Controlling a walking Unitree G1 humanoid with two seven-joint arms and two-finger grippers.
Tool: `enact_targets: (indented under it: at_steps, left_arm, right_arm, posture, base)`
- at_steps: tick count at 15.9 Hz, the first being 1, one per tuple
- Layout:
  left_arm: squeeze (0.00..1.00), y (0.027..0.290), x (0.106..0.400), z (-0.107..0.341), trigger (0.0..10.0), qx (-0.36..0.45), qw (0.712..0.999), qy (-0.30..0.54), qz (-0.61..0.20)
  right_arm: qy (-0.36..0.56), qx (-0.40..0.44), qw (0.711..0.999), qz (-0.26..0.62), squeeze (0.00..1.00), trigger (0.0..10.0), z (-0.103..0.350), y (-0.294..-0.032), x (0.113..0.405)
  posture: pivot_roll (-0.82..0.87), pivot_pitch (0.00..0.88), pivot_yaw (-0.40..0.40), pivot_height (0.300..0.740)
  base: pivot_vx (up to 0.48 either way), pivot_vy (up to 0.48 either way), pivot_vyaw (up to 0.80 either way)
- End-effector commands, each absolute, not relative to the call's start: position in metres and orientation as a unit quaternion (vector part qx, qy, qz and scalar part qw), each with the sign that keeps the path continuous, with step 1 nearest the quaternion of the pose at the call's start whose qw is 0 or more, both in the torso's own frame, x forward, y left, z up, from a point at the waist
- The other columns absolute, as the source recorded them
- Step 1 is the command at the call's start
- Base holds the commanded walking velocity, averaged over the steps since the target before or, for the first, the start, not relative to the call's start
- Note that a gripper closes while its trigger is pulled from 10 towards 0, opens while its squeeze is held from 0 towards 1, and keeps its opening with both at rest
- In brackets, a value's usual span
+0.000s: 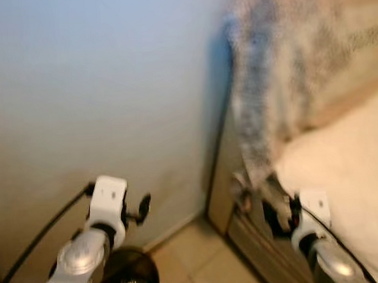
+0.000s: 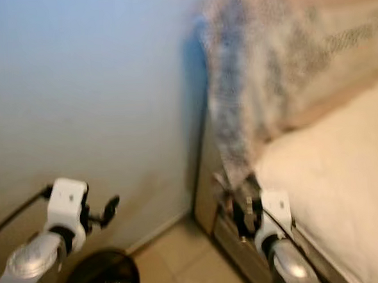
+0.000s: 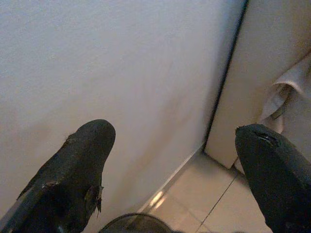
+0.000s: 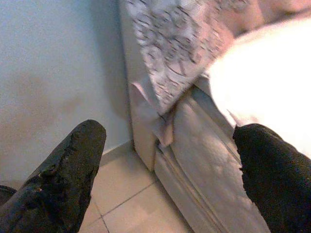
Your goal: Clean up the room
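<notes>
The head views are blurred, looking down into a corner where a pale wall (image 1: 96, 89) meets the end of a bed (image 1: 351, 170).

On the left, the left gripper (image 3: 177, 160) is raised in front of the wall, its silver arm bent upward from the lower edge of the head view. The left wrist view shows its two black fingers (image 3: 80, 165) spread wide apart with nothing between them. Just below this gripper, on the tiled floor (image 1: 196, 256), sits a dark round bin (image 1: 127, 280), only partly in view. Beyond the fingers, the wall runs to a pale upright bed panel (image 3: 272, 73).

To the right of that, a patterned blanket (image 1: 268, 79) hangs over the bed's corner. It is grey and white with a fine, busy print, and it drapes downward to a narrow tip beside the mattress side. That lower end hangs directly above and ahead of the right gripper (image 4: 170, 165); whether it touches the fingers cannot be told through the blur.

On the right, the right arm reaches up and forward alongside the bed, its gripper close against the mattress edge. The right wrist view shows its two black fingertips (image 4: 73, 170) held well apart and empty, with the blanket's tip and a fold of pale sheet (image 4: 155, 116) framed between them, further on. The cream mattress top (image 2: 346, 189) spreads away to the right of this gripper.
</notes>
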State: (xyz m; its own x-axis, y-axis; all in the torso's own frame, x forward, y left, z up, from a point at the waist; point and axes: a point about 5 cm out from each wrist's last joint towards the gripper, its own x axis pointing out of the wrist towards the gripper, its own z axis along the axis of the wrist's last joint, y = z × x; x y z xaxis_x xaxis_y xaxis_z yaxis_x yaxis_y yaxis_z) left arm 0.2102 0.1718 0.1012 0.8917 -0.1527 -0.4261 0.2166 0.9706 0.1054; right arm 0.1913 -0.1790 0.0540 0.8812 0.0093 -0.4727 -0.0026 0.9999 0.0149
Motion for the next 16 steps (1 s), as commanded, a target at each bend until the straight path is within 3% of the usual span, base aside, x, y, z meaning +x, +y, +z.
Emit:
enact_targets:
  at_steps: [1,5,11,16]
  left_arm:
    - [0.00,0.170,0.214,0.105,10.0,0.072,0.972,0.203,-0.099]
    - [0.00,0.168,0.215,0.111,10.0,0.072,0.974,0.184,-0.110]
    - [0.00,0.176,0.227,0.125,10.0,0.093,0.987,0.117,-0.054]
    - [0.00,0.174,0.228,0.119,10.0,0.086,0.988,0.117,-0.055]
  right_arm:
    - [0.246,-0.002,0.969,-0.006,0.00,10.0,0.052,-0.184,0.193]
    - [0.260,0.000,0.966,-0.004,0.00,10.0,0.033,-0.185,0.191]
    - [0.263,0.004,0.964,-0.034,0.00,10.0,0.001,-0.205,0.198]
    - [0.223,-0.048,0.973,-0.029,0.00,10.0,0.004,-0.214,0.218]
  posture:
    - [-0.09,0.000,-0.029,0.740]
    - [-0.09,0.000,-0.033,0.740]
    - [-0.09,0.000,-0.030,0.740]
    - [-0.09,0.000,-0.022,0.740]
  base:
    - [0.000,0.000,-0.78]
    - [0.000,0.000,-0.77]
    - [0.000,0.000,-0.78]
    - [0.000,0.000,-0.76]
